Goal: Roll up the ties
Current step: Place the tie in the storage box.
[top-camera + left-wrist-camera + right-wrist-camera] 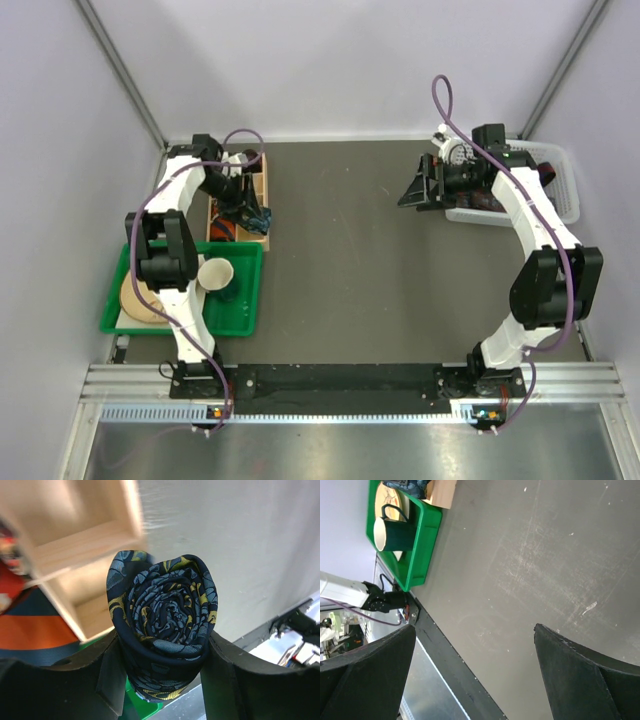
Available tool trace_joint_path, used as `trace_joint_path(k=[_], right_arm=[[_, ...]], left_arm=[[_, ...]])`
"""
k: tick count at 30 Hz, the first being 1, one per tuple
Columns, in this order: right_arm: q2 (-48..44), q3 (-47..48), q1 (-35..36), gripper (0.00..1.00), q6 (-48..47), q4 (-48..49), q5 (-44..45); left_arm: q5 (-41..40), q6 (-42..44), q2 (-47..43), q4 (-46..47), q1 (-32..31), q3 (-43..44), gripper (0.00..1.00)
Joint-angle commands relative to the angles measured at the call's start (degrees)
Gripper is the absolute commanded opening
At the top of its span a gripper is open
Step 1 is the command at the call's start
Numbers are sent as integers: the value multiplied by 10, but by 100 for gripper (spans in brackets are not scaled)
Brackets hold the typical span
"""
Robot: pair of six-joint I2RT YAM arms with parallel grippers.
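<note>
Pincer of left arm (pixel 162 652) is part closed, with both fingers pressed against the sides of a dark blue necktie with yellow and grey floral print (pixel 162 605). It is wound into a tight coil, spiral end facing my wrist camera. From overhead I see this pincer over the near end of the pale wooden compartment box (pixel 264 176), close to the green plastic tray (pixel 248 305). Red and navy cloth (pixel 30 625) lies in the box to one side, too blurred to read. A dark green mug with cream inside (pixel 395 532) lies in the tray. My right pincer (pixel 475 630) is spread wide and holds nothing. It hangs above the dark grey worktop (pixel 350 260), just beside the white plastic basket (pixel 566 205).
</note>
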Motion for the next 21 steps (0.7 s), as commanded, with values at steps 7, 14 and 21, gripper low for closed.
trace_joint_path(k=[7, 14, 21], right_arm=[[6, -2, 0, 99, -19, -2, 21], [13, 3, 1, 99, -20, -5, 24], [23, 6, 0, 99, -21, -7, 28]], left_arm=[[-101, -42, 31, 10, 8, 4, 0], [-163, -68, 34, 17, 9, -11, 0], [-203, -107, 40, 22, -10, -12, 0]])
